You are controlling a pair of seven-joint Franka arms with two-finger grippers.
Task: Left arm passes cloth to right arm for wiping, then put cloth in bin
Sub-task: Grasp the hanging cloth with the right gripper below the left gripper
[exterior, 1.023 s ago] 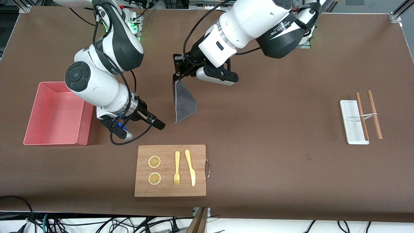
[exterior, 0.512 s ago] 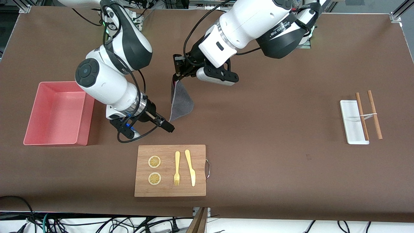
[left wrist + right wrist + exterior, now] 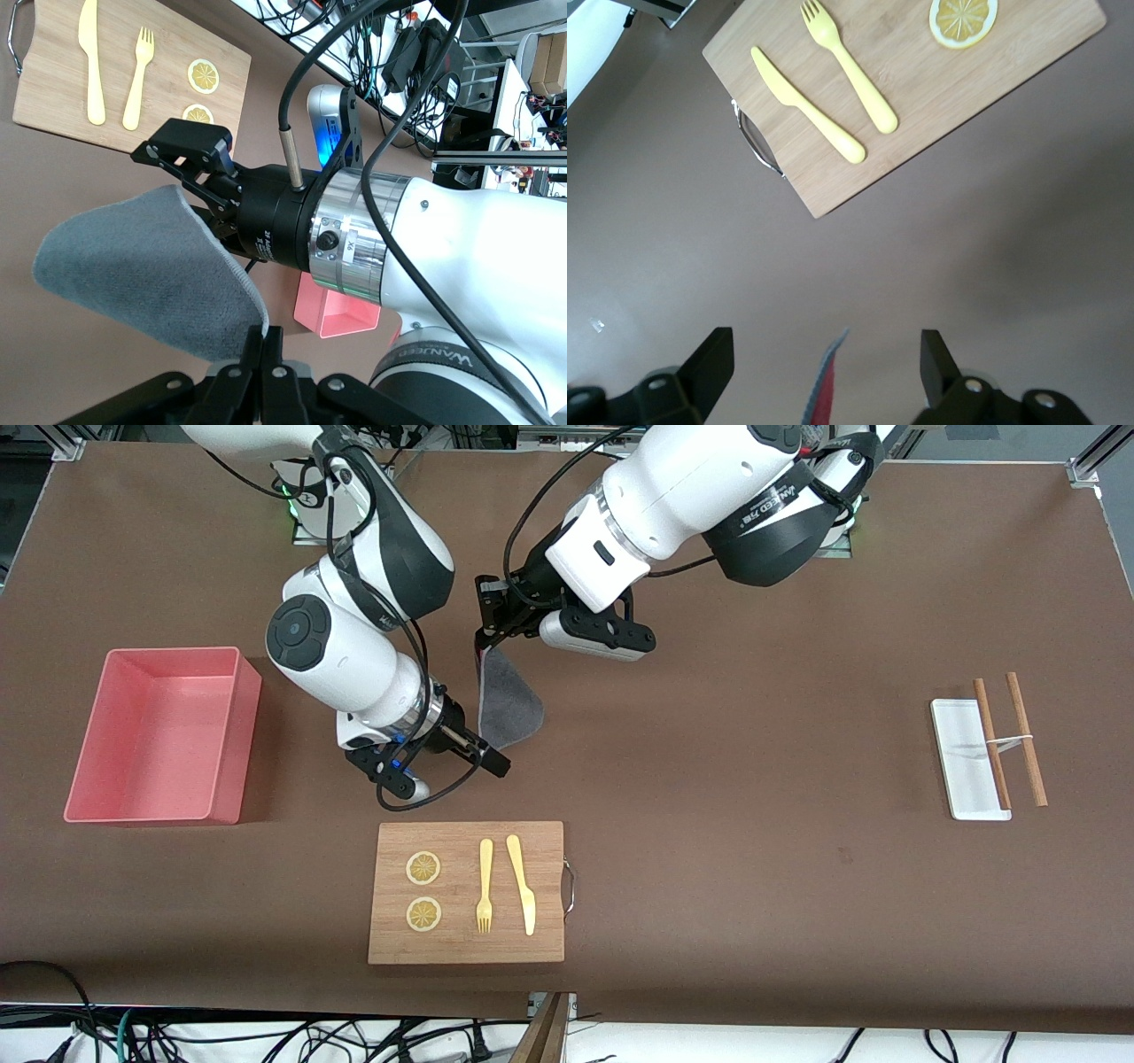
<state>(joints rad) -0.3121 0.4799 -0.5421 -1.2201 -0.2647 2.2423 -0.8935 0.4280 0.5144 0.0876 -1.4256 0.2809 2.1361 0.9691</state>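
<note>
Cloth hangs over the desk, pinched in my left tool — my right tool, fingers spread, sits at its lower edge; bin near the right arm's end.

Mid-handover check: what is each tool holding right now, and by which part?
The left tool pinches the cloth by its top edge. The right tool holds nothing; open, its fingers straddle the cloth's hanging lower edge.

board w/ fork, knife, lemon slices, white rack w/ wooden bars
</note>
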